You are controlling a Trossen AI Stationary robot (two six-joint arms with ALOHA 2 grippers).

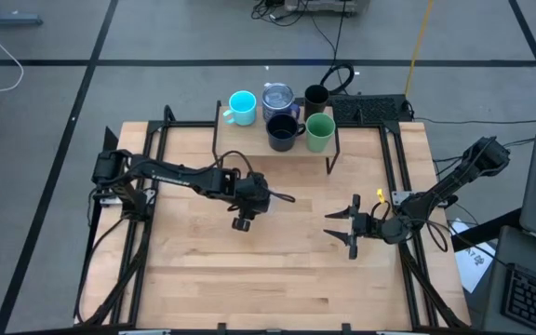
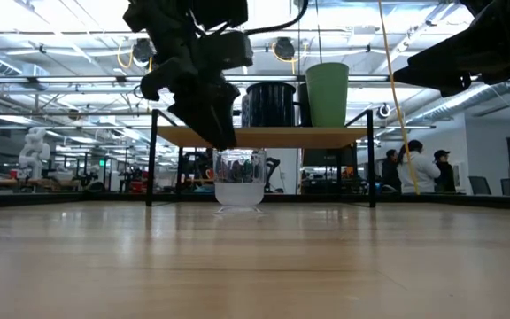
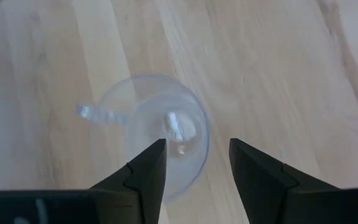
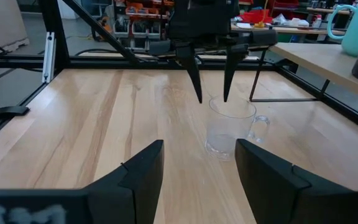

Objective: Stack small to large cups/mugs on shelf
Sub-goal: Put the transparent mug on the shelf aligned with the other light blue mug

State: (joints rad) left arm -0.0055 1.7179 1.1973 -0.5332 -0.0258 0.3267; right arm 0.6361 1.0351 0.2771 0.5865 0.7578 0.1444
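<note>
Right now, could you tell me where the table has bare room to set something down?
The tabletop is bare in front of both arms. The clear glass stands mid-table under the left gripper. The shelf is crowded with five cups; the right gripper waits at the right.

Five cups point(image 1: 282, 113) on the shelf point(image 1: 249, 140); glass point(image 4: 230, 127) on the table point(image 1: 249, 270) before it.

Clear glass mug point(image 4: 230, 127), wood tabletop point(image 4: 104, 118)
</note>
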